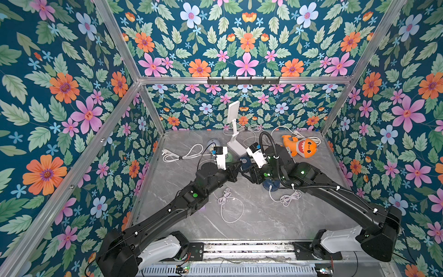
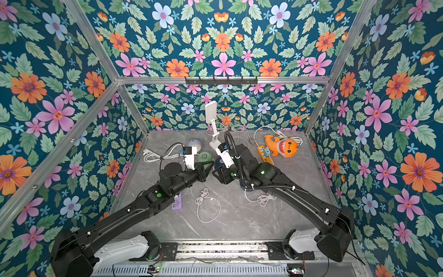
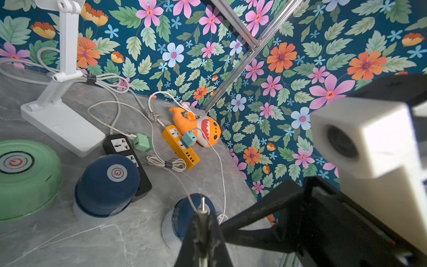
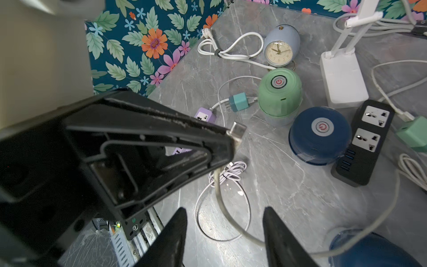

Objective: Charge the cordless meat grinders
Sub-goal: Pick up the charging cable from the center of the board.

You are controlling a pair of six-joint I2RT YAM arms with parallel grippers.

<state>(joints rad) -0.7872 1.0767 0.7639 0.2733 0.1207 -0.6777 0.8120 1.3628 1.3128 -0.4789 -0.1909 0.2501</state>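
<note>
One plug (image 4: 238, 129) in closed left hand (image 4: 231, 139)

You're looking into a booth whose walls (image 1: 60, 72) carry teal wallpaper with orange, pink and blue flowers. Aluminium bars (image 1: 167, 80) frame it, a black hook rail (image 1: 243, 81) crosses the back, and the floor (image 1: 259, 215) is grey marble.

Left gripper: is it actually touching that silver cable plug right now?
Touching. The right wrist view shows the left gripper shut on the silver cable plug, which sticks out past its tips.
</note>
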